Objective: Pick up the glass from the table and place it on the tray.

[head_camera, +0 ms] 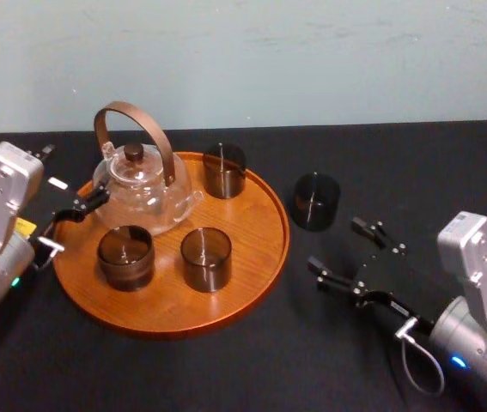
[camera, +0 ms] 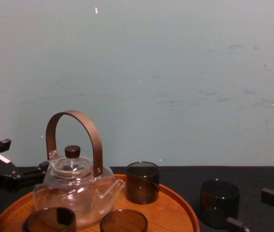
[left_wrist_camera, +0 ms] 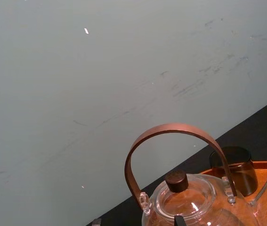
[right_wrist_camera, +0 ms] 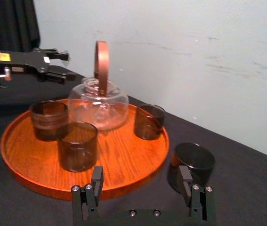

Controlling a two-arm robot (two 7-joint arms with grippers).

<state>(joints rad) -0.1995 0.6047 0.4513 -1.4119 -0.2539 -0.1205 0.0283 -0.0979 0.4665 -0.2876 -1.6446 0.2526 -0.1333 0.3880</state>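
A dark smoky glass (head_camera: 315,201) stands upright on the black table (head_camera: 415,154), just off the right rim of the round wooden tray (head_camera: 166,302). My right gripper (head_camera: 336,245) hovers open in front of the glass, a short way from it, nothing between its fingers. In the right wrist view the glass (right_wrist_camera: 193,161) sits just beyond one finger of the right gripper (right_wrist_camera: 141,181), beside the tray (right_wrist_camera: 25,150). The chest view shows the glass (camera: 219,203) right of the tray (camera: 173,210). My left gripper (head_camera: 73,223) stays open at the tray's left edge, by the teapot.
On the tray stand a glass teapot (head_camera: 144,189) with a tall brown handle and three more dark glasses: one at the back (head_camera: 224,170) and two in front (head_camera: 126,256), (head_camera: 205,257). Bare table lies to the right and in front of the tray.
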